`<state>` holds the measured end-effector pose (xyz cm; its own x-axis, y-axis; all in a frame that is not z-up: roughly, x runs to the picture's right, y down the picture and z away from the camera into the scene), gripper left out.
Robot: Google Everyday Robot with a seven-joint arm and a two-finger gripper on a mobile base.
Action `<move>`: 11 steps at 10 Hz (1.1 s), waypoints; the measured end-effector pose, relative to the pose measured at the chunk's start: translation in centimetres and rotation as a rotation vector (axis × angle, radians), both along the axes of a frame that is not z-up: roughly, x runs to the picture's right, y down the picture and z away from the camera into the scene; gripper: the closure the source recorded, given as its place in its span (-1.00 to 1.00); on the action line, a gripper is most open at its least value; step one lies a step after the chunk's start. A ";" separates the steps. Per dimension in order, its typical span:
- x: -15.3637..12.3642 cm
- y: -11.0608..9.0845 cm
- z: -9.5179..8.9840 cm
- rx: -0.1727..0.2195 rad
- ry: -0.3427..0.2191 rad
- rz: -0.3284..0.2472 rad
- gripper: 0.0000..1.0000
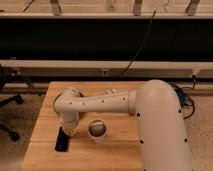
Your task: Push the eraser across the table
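Note:
The eraser [62, 139] is a flat black slab lying near the front left of the light wooden table [45, 105]. My white arm reaches from the right across the table. The gripper [68, 128] hangs down at the arm's left end, right over the eraser's far end and seemingly touching it. A paper cup [97, 130] stands just right of the gripper.
A green bowl [56, 99] lies at the table's back left. A black wall panel and a white rail run behind the table. An office chair base [7, 131] stands on the floor to the left.

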<state>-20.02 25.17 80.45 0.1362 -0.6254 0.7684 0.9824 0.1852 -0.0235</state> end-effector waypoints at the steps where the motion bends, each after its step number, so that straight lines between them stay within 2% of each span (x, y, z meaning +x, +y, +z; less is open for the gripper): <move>1: -0.3 0.1 0.0 -0.001 -0.007 -0.004 1.00; 7: -4.6 1.2 -0.6 -0.016 -0.089 -0.055 1.00; 11: -6.5 2.0 -1.7 -0.024 -0.145 -0.077 1.00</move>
<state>-26.53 27.19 78.78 -0.0251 -0.6110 0.7912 0.9871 0.1101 0.1164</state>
